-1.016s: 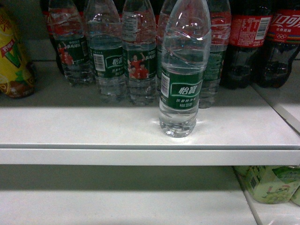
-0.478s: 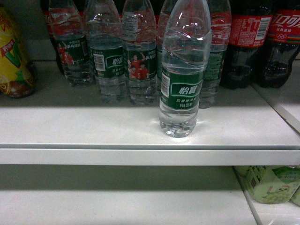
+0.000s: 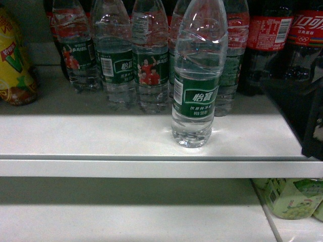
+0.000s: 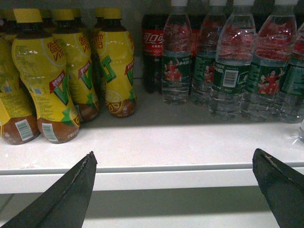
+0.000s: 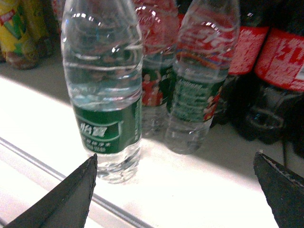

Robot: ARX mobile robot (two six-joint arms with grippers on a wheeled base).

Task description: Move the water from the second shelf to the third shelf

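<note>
Head view, left to right: the water bottle (image 3: 196, 75) stands alone near the shelf (image 3: 101, 136) front edge, and the right tool (image 3: 303, 113) has just entered at the right (jaws spread, empty), likely approaching to grasp.

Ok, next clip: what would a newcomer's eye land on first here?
A lone water bottle stands upright near the shelf's front edge, ahead of the row of bottles behind it. At the right edge of the head view, the dark right claw intrudes, open and apart from the bottle in its wrist view.
</note>
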